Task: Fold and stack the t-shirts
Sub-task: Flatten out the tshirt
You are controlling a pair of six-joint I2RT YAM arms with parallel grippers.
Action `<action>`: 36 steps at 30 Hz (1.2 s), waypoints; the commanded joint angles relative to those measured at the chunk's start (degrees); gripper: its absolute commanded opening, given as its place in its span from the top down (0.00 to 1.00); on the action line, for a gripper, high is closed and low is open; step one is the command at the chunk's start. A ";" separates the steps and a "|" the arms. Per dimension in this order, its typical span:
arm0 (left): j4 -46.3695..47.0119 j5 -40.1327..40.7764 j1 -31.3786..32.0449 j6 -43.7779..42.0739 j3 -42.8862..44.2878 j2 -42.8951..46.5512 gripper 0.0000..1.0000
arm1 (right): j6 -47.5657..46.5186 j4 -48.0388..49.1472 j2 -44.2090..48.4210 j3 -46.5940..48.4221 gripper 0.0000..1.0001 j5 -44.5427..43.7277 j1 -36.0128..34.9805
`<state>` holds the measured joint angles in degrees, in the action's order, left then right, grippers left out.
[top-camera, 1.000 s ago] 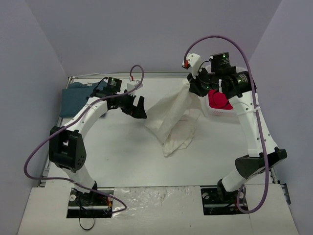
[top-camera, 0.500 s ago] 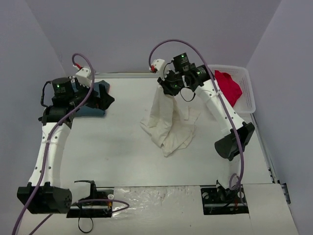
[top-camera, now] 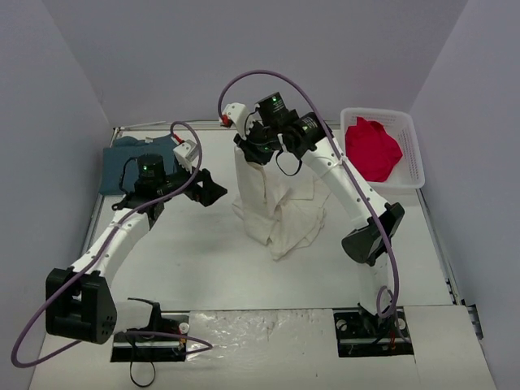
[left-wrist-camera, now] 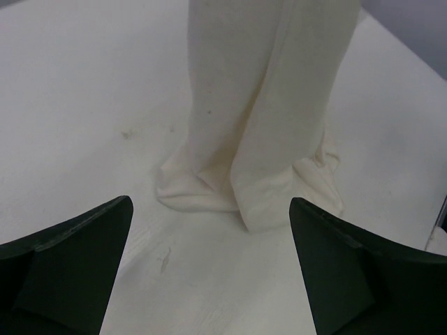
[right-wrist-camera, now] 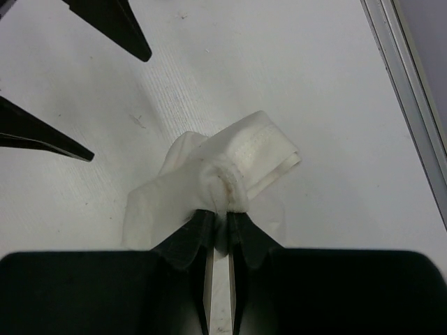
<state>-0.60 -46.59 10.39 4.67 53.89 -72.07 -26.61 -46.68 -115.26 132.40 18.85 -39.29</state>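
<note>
My right gripper (right-wrist-camera: 218,213) is clenched on a bunched fold of the cream-white t-shirt (right-wrist-camera: 230,167), jaws almost together with the cloth pinched between them. The shirt hangs from that grip as a tall drape, its lower part crumpled on the table (top-camera: 203,268) near the middle. My left gripper (left-wrist-camera: 209,204) is spread wide and holds nothing, facing the foot of the drape from its left. The teal-blue t-shirt (top-camera: 122,158) lies at the far left corner. The red t-shirt (top-camera: 372,149) sits in the white lattice basket (top-camera: 416,162) at far right.
</note>
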 commanded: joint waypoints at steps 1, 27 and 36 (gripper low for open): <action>33.75 -4.47 -0.11 11.82 -5.44 -2.10 0.06 | 1.12 -0.26 4.43 -0.03 1.00 1.10 0.53; 54.65 -16.87 8.06 20.91 1.83 -19.33 0.34 | -0.46 -3.16 3.03 -1.27 1.00 3.12 0.44; 56.07 -21.52 8.86 23.81 6.49 -22.76 0.97 | -1.34 -3.51 3.38 -2.67 0.98 2.77 0.35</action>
<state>51.29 -63.46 18.72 28.29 57.06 -95.98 -27.22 -49.19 -114.21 130.54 20.45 -38.61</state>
